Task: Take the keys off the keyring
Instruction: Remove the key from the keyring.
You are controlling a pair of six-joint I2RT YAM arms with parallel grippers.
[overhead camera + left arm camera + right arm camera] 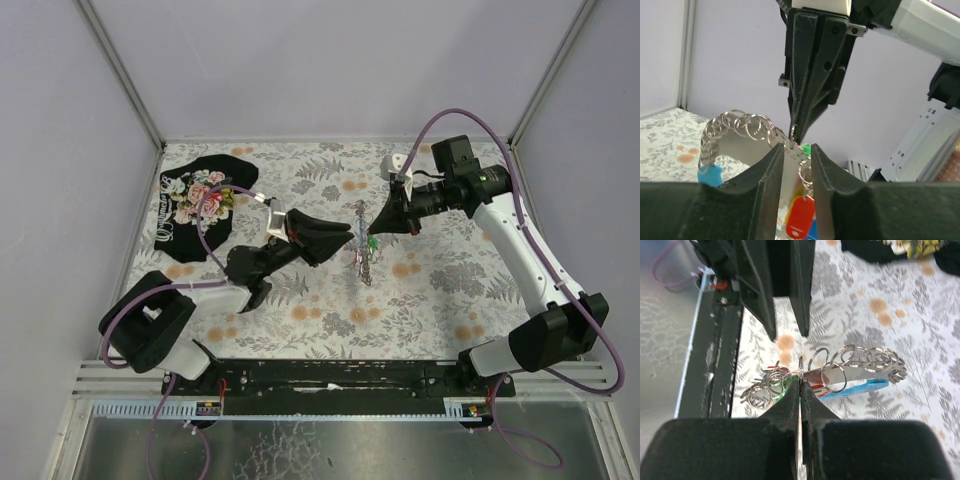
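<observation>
**Keyring pinched in the right gripper above the patterned table**

The table point(450, 290) is covered with a pale cloth printed with grey ferns and orange blossoms. Plain white walls point(330, 60) close it in on three sides, with slim metal posts point(120, 70) running up the corners. A black floral cloth point(200, 205) lies crumpled at the far left of the table, well apart from the work. A black rail point(330, 375) along the near edge carries both arm bases.

The two arms meet near the middle of the table, fingers pointing at each other. The right gripper point(800, 385) has its jaws pressed together on one of the thin silvery rings of the keyring point(860, 360) — no gap shows between the fingers. From that pinch a row of linked rings arcs away to one side over the curved grey and light-blue fob point(860, 386).

The keys point(800, 220) hang on the other side of the grip. A red plastic head is the clearest, with a bit of green and more small rings bunched just beside the fingertips.

The left gripper point(796, 149) faces the right one, its jaws parted to a narrow slot. Its fingertips stand just beside the pinched ring, and the left wrist view shows the keys through the slot. The right wrist view shows the two left fingers apart and short of the rings, so they grip nothing.
</observation>
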